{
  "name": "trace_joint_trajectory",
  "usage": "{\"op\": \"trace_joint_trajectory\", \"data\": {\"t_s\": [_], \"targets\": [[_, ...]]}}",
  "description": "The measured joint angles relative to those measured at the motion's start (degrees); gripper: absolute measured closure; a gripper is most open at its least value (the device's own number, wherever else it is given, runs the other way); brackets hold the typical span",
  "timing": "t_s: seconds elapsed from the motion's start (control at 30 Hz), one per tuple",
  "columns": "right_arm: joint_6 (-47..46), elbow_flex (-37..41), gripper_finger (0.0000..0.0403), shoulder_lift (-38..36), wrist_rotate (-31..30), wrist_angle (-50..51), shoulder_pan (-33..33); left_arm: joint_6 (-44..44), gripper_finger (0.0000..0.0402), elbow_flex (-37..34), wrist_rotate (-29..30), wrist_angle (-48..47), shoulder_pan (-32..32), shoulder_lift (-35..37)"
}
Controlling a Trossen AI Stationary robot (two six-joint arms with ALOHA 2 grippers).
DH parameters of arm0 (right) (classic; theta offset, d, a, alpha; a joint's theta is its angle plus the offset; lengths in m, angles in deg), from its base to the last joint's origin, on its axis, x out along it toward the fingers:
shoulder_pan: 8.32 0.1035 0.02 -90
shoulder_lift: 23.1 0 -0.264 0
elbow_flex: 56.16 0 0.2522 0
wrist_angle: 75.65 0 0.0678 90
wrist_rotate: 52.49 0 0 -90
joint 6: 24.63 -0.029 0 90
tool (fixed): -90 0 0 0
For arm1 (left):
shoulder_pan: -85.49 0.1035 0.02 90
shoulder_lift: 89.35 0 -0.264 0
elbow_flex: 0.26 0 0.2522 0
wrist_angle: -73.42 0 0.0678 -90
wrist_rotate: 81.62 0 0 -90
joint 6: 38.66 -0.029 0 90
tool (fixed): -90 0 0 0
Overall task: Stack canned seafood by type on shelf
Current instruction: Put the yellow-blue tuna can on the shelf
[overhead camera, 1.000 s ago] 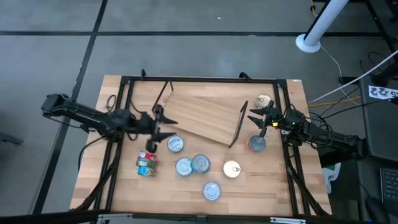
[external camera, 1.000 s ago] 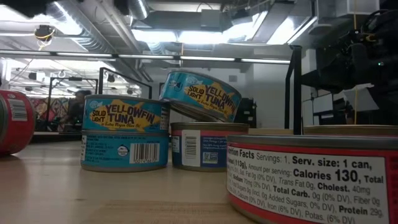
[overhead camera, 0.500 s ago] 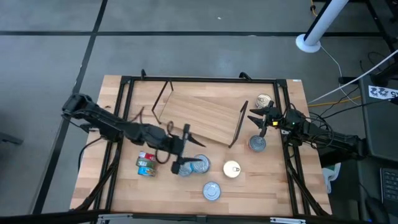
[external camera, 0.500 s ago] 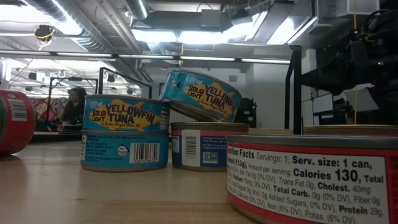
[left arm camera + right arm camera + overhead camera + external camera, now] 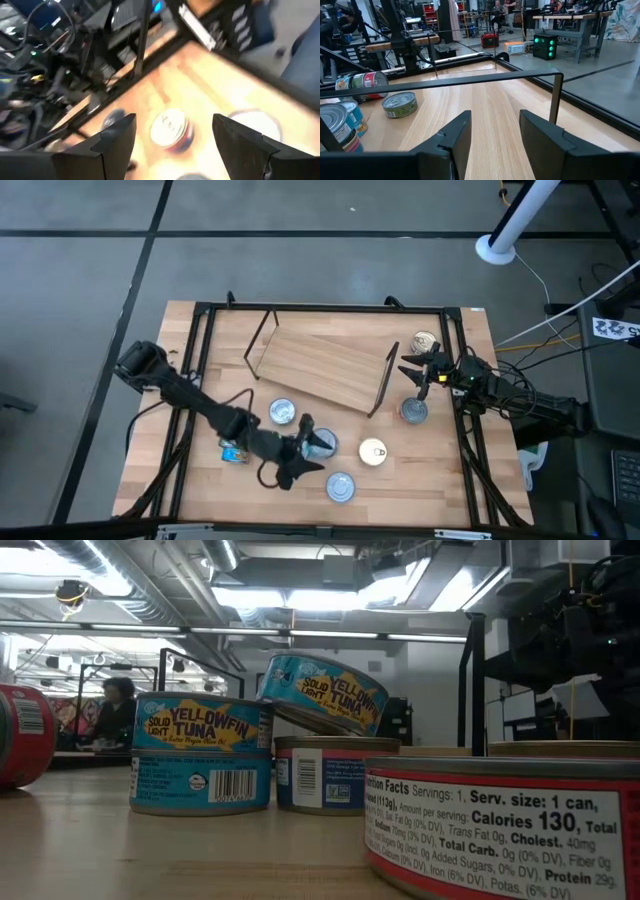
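Canned seafood: all on tabletop, none stacked on shelf.
Left gripper: jaws spread, empty, over cans.
Right gripper: jaws spread, empty, waiting.

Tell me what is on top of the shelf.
Nothing: the shelf top shows bare wood, and all the tins lie off it. Whatever is under its board is covered. The left gripper hovers open among the tins.

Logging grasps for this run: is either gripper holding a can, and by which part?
Nothing is held: left gripper and right gripper are both open and empty.
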Motion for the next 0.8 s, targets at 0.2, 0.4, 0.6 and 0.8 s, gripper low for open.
{"op": "trace_joint_trajectory", "data": {"t_s": [0.2,0.4,0.6,0.8], "targets": [[0.0,0.0,0.0235,0.0,0.0,0.0,0.0,-4.8,0.0143,0.6,6.6,-2.5,-3.5,-2.9],[0.0,0.0,0.0235,0.0,0.0,0.0,0.0,-8.2,0.0143,0.6,8.1,-5.7,-4.5,-6.6],[0.0,0.0,0.0235,0.0,0.0,0.0,0.0,-10.6,0.0143,0.6,10.3,-5.7,-4.2,-10.0],[0.0,0.0,0.0235,0.0,0.0,0.0,0.0,-11.1,0.0143,0.6,11.5,-6.3,-4.1,-10.3]]}}
